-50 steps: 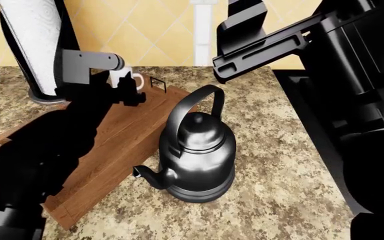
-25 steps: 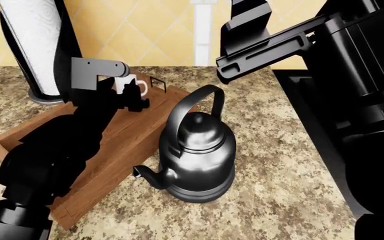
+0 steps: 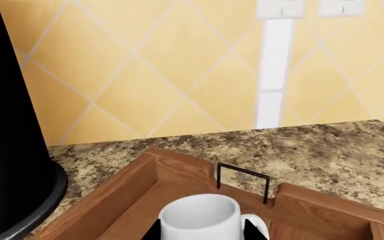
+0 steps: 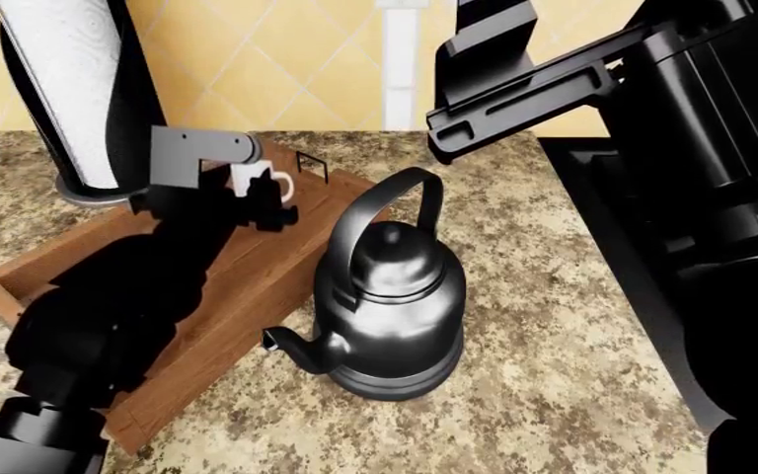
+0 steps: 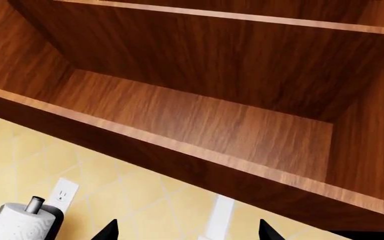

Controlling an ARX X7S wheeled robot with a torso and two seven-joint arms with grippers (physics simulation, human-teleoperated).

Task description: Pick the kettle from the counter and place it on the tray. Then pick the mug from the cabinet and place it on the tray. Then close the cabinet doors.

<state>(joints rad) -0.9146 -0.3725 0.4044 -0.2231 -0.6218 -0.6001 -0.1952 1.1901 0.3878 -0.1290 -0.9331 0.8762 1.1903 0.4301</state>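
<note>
The white mug sits between my left gripper's two black fingertips, just above the floor of the wooden tray near its wire handle. In the head view the left gripper holds the mug at the tray's far end. The black-silver kettle stands upright on the speckled counter, beside the tray's right side, spout toward the tray. My right gripper is open and empty, raised toward the open cabinet shelf.
A paper-towel holder stands behind the tray's left end and also shows in the left wrist view. The black stovetop lies to the right of the kettle. The tiled wall with an outlet is behind. My right arm hangs above the kettle.
My left gripper has carried the mug down and a little to the right over the tray's far end. The right arm has shifted slightly; the kettle has not moved.
</note>
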